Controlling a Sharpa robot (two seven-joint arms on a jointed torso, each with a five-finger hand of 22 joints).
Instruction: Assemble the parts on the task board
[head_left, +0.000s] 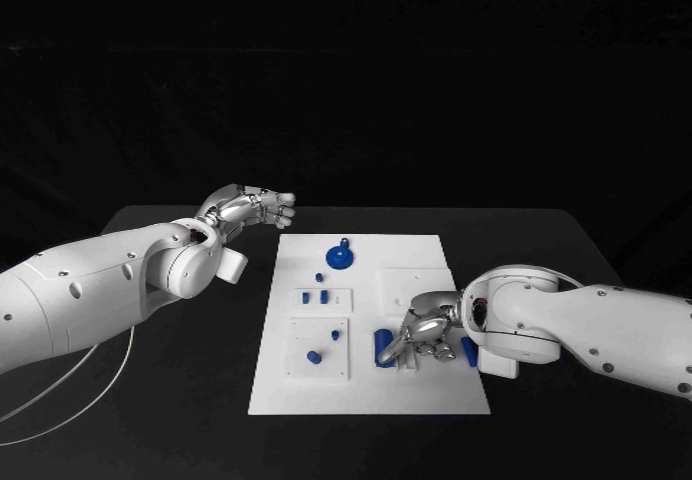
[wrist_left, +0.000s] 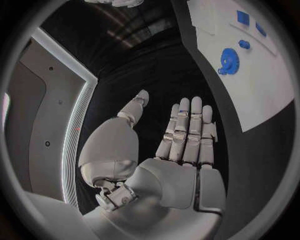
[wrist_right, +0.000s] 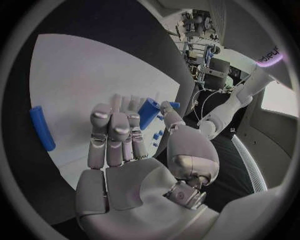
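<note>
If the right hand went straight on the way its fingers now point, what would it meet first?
Probably the blue block just beyond the fingertips of the right hand, on the task board. Whether they already touch is unclear.

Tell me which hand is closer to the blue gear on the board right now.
Left. The left hand hovers off the board's far left corner, a short way from the blue gear. The right hand is down at the white board's near right, among other parts.
</note>
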